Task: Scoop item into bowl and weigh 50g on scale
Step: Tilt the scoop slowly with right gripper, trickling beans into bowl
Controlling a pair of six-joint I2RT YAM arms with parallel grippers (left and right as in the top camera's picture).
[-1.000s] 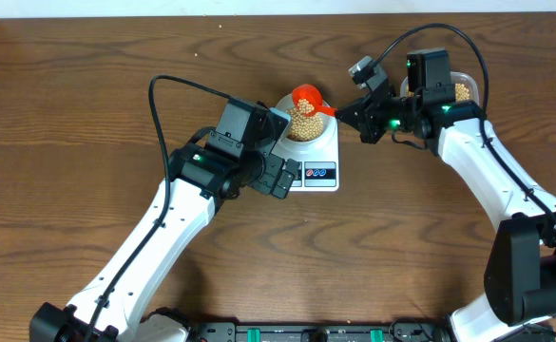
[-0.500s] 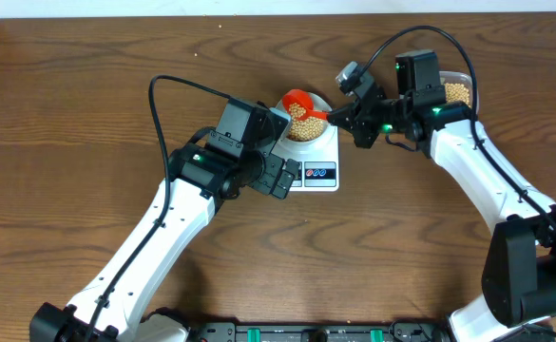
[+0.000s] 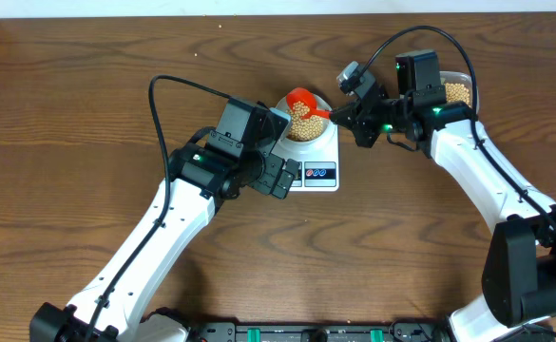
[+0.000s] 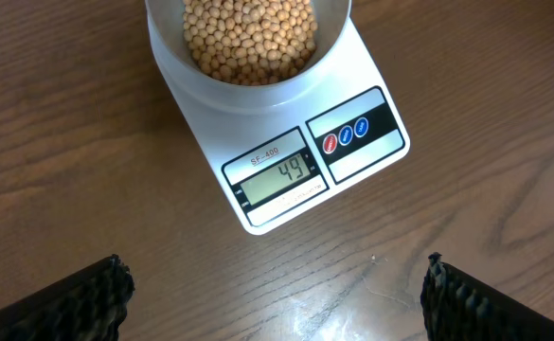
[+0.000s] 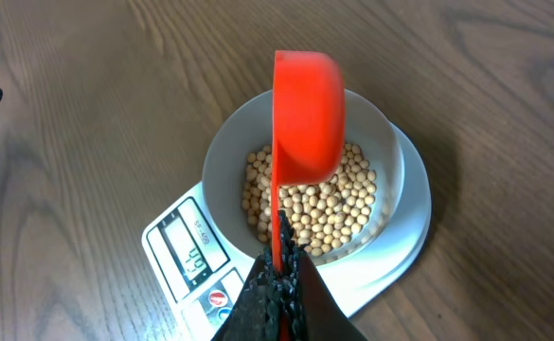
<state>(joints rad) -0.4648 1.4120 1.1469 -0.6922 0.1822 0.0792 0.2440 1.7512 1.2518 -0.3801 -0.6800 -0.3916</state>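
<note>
Right pincer (image 5: 278, 275) tight on red scoop (image 5: 307, 114) handle, scoop's inside hidden; left pincer (image 4: 277, 298) wide.

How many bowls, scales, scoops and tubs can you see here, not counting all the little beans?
Small round pale bluish-white bowl: 1
Flat white rectangular digital scale: 1
Red plastic scoop: 1
Clear plastic tub: 1
Total: 4
</note>
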